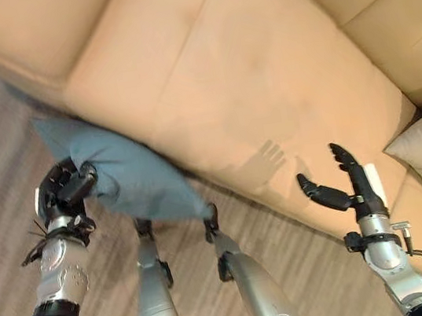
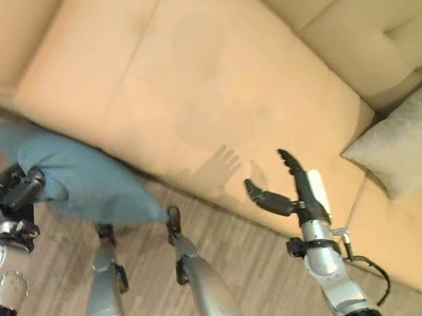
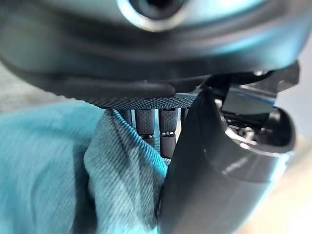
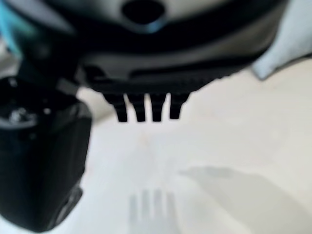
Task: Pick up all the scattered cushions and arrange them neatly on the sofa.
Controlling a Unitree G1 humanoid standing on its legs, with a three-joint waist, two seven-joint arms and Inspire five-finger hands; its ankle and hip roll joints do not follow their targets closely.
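One blue cushion (image 1: 122, 171), pinched by the left hand (image 1: 68, 187), slants against the sofa (image 1: 263, 79); right hand (image 1: 350, 185) spread.

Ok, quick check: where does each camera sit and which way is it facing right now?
Left eye view: on the head, looking down at the beige sofa; left hand clutches the blue cushion, right hand open over the seat.
Right eye view: beside it, same scene, plus more of the grey cushion on the sofa.
Left wrist view: on the left wrist, looking along fingers gripping blue fabric.
Right wrist view: on the right wrist, looking past straight fingers at the seat.
Both eye views share nearly everything; each wrist view repeats its own hand.
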